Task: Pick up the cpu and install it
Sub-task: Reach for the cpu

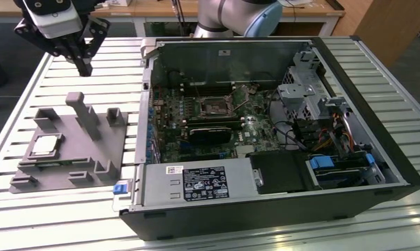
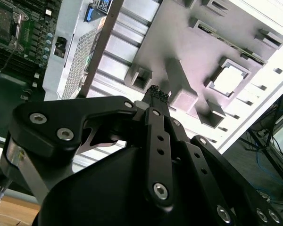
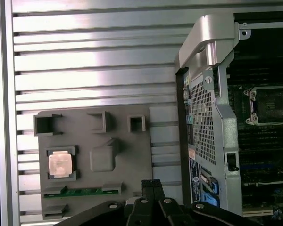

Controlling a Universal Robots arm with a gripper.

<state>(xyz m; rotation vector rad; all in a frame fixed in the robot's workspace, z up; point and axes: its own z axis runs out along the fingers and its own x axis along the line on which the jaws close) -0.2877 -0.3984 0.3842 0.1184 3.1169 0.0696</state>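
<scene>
From where I stand, the exterior view shows one gripper (image 1: 84, 69) hanging above the slatted table (image 1: 28, 219), its two fingers pressed together and gripping nothing. One grey fixture (image 1: 77, 157) lies to the exterior view's left of one open computer case (image 1: 265, 214), and the single cpu (image 1: 46, 146) sits in a pocket of the fixture. The second wrist view has the closed fingertips (image 2: 153, 95) well apart from the cpu (image 2: 228, 81). The first wrist view adds one green memory stick (image 3: 80, 192) near the cpu (image 3: 60, 165) and one socket (image 3: 269, 104) inside the case.

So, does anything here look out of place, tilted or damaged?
Nothing stands out. The cpu lies flat in its square recess on the grey fixture, the computer case lies open beside it, and the shut gripper hangs above the table, touching nothing.
</scene>
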